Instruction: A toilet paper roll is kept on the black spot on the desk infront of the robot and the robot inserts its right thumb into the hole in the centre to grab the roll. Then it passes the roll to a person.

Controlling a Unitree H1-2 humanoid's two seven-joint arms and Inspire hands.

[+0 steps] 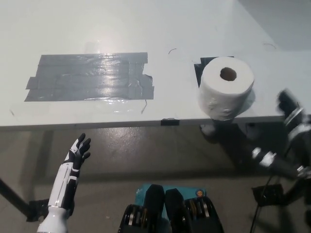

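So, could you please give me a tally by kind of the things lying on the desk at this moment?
Toilet paper roll: 1
Grey tape patch: 1
Black spot under the roll: 1
Total: 3

Neither the left hand nor the right hand is on the desk.

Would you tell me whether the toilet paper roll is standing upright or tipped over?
Upright: the toilet paper roll stands on end, its centre hole facing up.

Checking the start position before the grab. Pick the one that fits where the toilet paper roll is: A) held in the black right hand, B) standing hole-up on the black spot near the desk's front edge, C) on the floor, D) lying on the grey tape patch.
B: the toilet paper roll stands hole-up on the black spot, untouched by either hand.
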